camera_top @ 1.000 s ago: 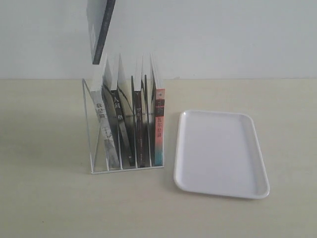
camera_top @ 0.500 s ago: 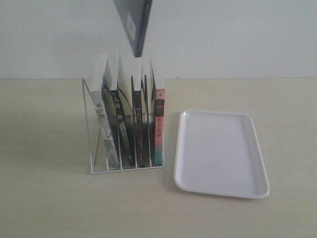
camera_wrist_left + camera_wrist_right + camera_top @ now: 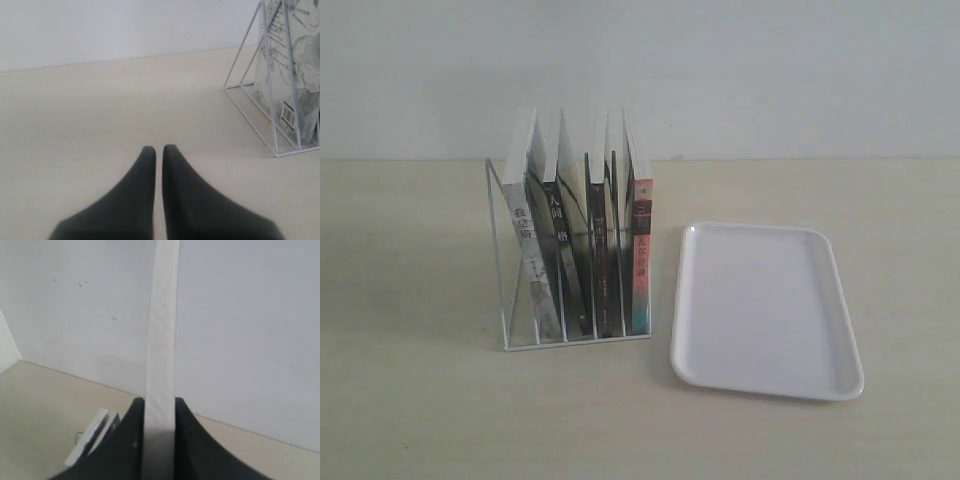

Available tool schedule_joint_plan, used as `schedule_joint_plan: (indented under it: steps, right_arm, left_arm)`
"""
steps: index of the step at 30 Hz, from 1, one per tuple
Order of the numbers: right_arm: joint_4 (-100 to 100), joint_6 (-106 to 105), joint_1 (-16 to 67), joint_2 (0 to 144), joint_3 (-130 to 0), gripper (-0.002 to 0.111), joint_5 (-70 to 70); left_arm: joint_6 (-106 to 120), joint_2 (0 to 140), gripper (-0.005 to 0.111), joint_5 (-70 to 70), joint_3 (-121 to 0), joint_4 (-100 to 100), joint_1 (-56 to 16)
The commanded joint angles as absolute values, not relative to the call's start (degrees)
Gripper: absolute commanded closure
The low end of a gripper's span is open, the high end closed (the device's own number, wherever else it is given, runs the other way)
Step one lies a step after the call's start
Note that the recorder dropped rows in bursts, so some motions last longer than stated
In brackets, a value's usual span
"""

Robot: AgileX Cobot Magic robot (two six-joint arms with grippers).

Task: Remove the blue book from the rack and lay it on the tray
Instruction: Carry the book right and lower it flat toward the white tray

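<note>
Presently we list the blue book [image 3: 162, 315], only its pale page edge showing, clamped between the right fingers [image 3: 192, 440] in the air, clear of the rack [image 3: 502, 262]. We note the left fingers [image 3: 140, 195] pressed together, holding nothing, low over the surface [image 3: 75, 125] near the rack. We find the white tray [image 3: 765, 310] just beside the rack.

Rack [image 3: 575, 341] stands on desk [image 3: 420, 410]; books [image 3: 595, 250] stand in its slots. Tray [image 3: 765, 310] lies flat on desk, just right of rack, not touching.
</note>
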State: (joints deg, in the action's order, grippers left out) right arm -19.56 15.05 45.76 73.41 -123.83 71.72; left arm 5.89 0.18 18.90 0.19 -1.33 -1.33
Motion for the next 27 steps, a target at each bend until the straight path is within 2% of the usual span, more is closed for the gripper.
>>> schedule_joint_plan:
  steps: [1,7,16,27]
  right_arm:
    - [-27.74,14.95,45.73,66.81,-111.94,0.108,69.96]
    - [-28.97,12.95,45.73,61.69,-93.95,0.108,69.96]
    - [-28.91,-26.81,45.73,64.84,-70.61,0.108,69.96]
    - [-44.26,-23.35,45.73,64.6,-48.39,0.108,34.9]
  left_arm:
    - [6.02,0.0,0.102,18.0,0.0,-1.46,-1.22]
    - [6.02,0.0,0.102,18.0,0.0,-1.46,-1.22]
    - [6.02,0.0,0.102,18.0,0.0,-1.46,-1.22]
    - [6.02,0.0,0.102,18.0,0.0,-1.46,-1.22]
